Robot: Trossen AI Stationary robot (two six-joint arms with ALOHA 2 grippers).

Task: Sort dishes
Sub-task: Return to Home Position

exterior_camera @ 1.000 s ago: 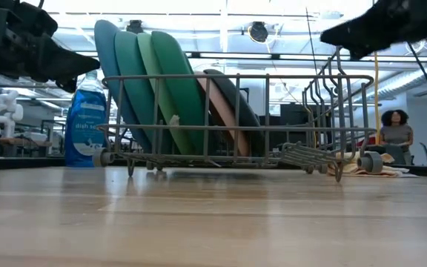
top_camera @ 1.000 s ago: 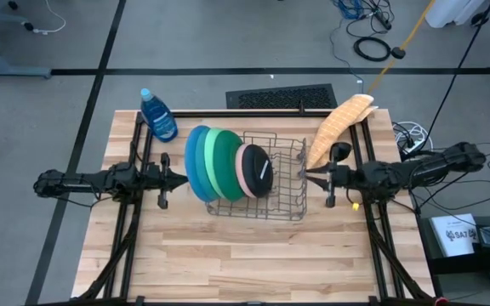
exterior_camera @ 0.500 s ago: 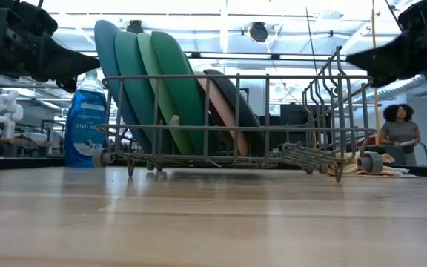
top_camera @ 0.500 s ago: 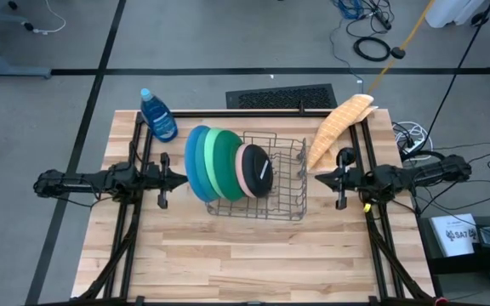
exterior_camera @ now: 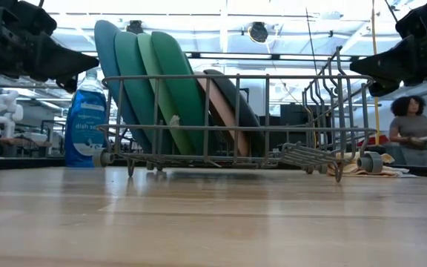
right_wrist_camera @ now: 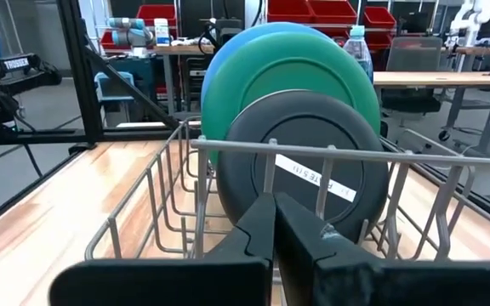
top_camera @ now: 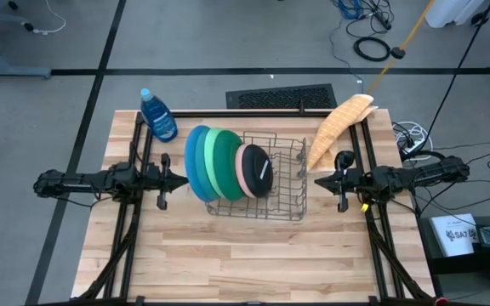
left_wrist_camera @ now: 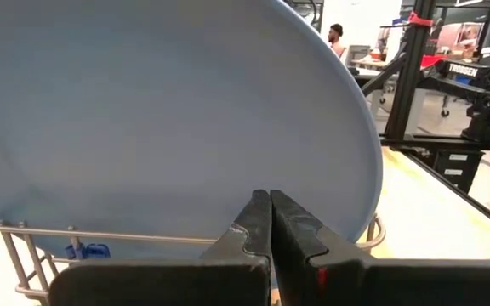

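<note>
Six round smooth plastic plates (top_camera: 222, 161) stand in the wire rack (top_camera: 287, 183), flanked by the level left end effector (top_camera: 185, 180) and right end effector (top_camera: 316, 180), both pressed together.

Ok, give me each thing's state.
Large round blue plastic plate: racked, leaning.
Teal plastic plate: racked, leaning.
Light green plastic plate: racked, leaning.
Dark green plastic plate: racked, leaning.
Pink plastic plate: racked, leaning.
Black plastic plate: racked, leaning.
Wire dish rack: loaded.
Blue soap bottle: upright.
Left gripper: fingers shut, empty.
Right gripper: fingers shut, empty.

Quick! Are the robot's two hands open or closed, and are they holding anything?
Left gripper: closed, holding nothing, facing the blue plate.
Right gripper: closed, holding nothing, beside the rack.
</note>
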